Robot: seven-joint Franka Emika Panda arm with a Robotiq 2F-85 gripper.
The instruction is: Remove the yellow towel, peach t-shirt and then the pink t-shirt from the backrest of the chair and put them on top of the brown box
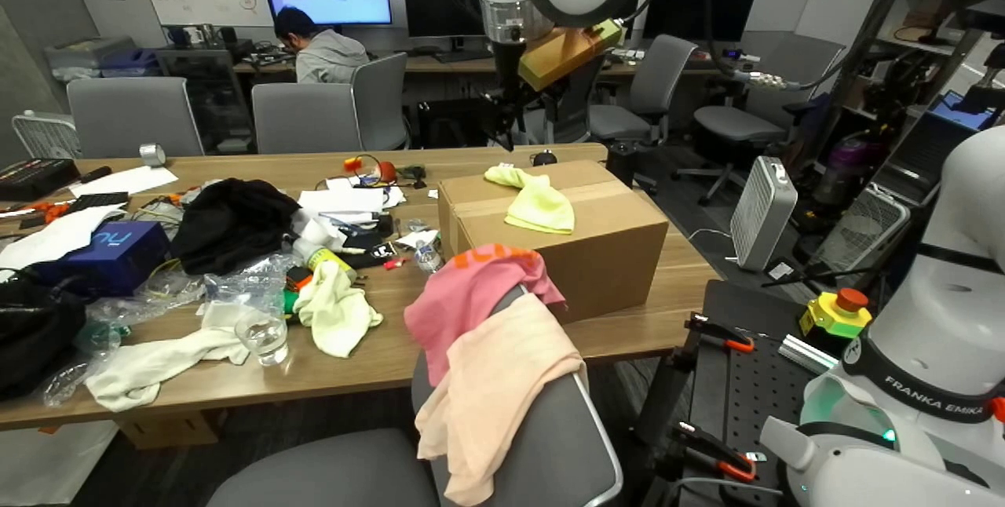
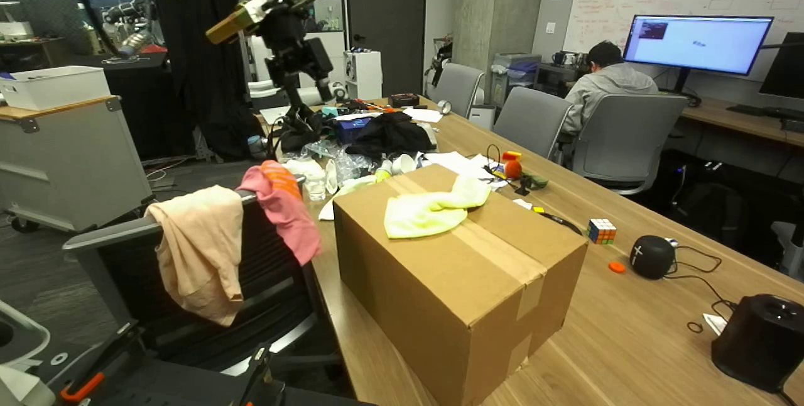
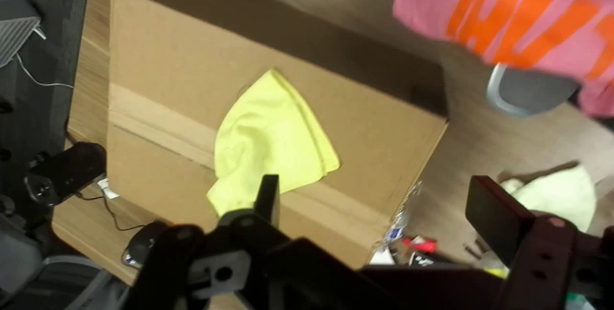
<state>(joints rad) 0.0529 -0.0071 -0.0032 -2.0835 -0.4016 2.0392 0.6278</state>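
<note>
Yellow towel [image 1: 542, 207]: one, rumpled, lying on the taped top of the brown cardboard box [image 1: 604, 275], right of centre in an exterior view. Peach t-shirt [image 1: 502, 381] and orange-lettered pink t-shirt [image 1: 463, 303]: draped over the backrest of the grey office chair [image 1: 561, 436], lower centre, same frame. Robotiq gripper [image 3: 375, 183]: fingers spread wide, unladen, lower part of wrist view.

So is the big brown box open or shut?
Shut. A strip of tape runs across the flat top of the brown box, partly under the yellow towel.
</note>
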